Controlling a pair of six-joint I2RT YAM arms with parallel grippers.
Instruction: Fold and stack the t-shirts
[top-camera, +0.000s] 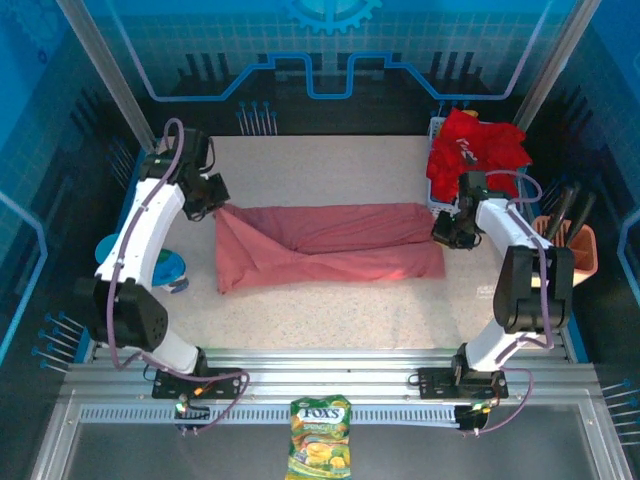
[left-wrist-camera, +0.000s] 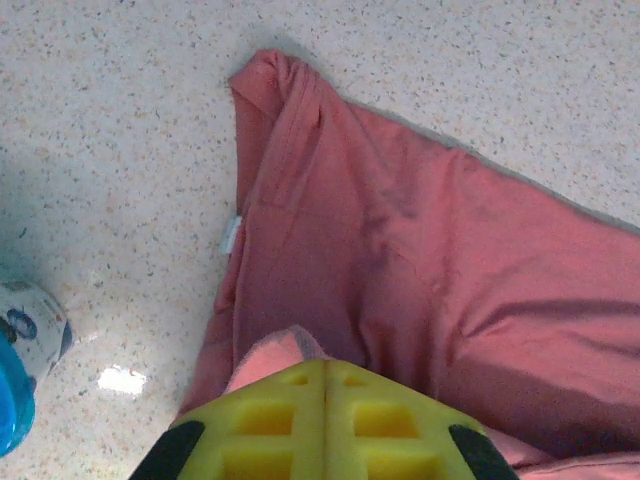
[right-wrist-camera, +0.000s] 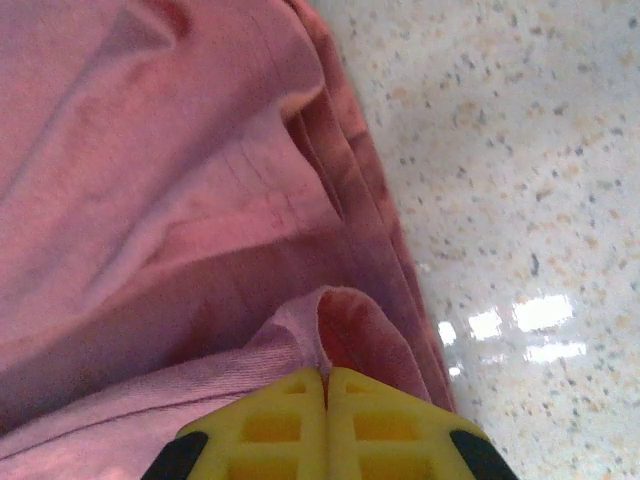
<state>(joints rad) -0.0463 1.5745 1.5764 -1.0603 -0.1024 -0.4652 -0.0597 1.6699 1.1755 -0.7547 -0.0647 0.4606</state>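
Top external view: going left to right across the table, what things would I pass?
Blue-and-white round tub → salmon-pink cloth t-shirt → heap of bright red cloth t-shirts → orange pot of dark tools.

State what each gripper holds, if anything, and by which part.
Both pinch the salmon-pink t-shirt: left gripper at its left end, right gripper at its right end.

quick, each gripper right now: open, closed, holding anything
Left gripper: closed, pinching a fold of the salmon-pink t-shirt.
Right gripper: closed, pinching a fold of the same t-shirt.
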